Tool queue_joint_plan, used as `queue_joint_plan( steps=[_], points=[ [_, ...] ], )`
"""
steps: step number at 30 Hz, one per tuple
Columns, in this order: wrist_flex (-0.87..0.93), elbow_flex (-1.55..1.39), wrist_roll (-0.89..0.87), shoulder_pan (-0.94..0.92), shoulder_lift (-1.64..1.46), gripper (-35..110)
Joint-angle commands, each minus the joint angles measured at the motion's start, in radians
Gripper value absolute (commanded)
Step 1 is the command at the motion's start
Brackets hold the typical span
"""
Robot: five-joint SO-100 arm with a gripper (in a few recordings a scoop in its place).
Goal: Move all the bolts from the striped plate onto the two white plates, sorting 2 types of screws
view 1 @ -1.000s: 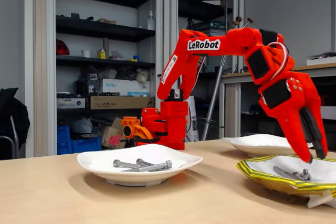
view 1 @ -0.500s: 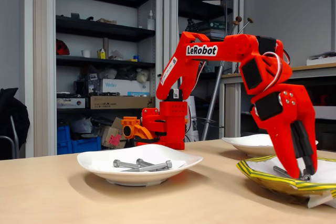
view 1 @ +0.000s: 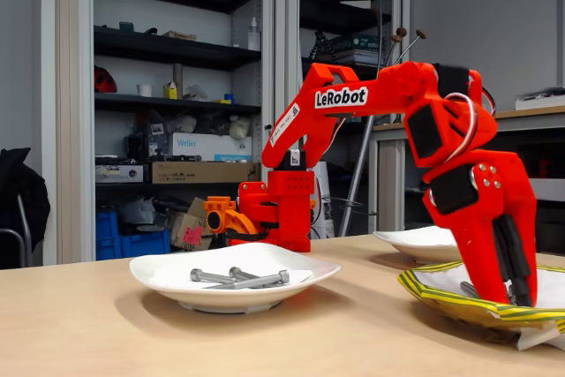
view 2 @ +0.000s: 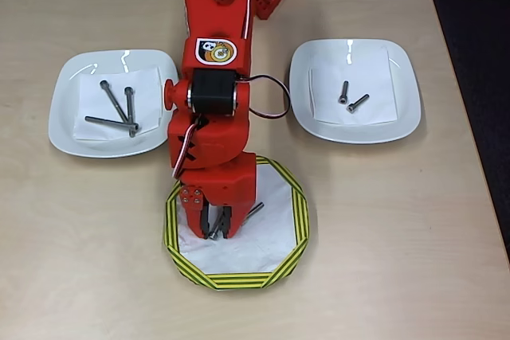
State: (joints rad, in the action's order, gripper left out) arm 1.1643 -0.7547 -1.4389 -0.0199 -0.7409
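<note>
Three plates sit on the pale wood-grain table [view 2: 382,220]: two glossy white ones with softly squared rims and a paper one with a yellow and dark green striped edge. From overhead, the left white plate [view 2: 68,109] holds three long grey bolts [view 2: 118,109] with slim shafts, crossing one another on a white paper sheet. The right white plate [view 2: 402,93] holds two short stubby bolts [view 2: 351,97], lying near each other but apart.

The striped plate [view 2: 296,220] lies nearest the table's front edge, and the bright red plastic arm reaches down into it. The gripper [view 2: 217,228] points at the plate's white centre, its fingers close together around a bolt [view 2: 253,211] whose shaft runs back up between them; whether they actually pinch it I cannot tell.

The fixed view from table height shows the gripper [view 1: 516,293] down inside the striped plate [view 1: 433,293], its wavy rim lifted off the table. A grey bolt end [view 1: 468,289] peeks out beside the fingers. Behind stand dark shelves [view 1: 168,50] cluttered with boxes, a blue crate on the floor, and a second desk on the right. The near white plate [view 1: 177,275] shows its long bolts side-on.
</note>
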Motion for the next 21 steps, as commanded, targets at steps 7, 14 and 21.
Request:
queue_joint_plan(
  steps=[7,14,21],
  points=[
    [0.055,0.054,-0.015,-0.009,0.005,2],
    [0.075,0.063,0.043,-0.025,0.006,0],
    [0.221,0.187,0.149,-0.037,-0.012,0]
  ],
)
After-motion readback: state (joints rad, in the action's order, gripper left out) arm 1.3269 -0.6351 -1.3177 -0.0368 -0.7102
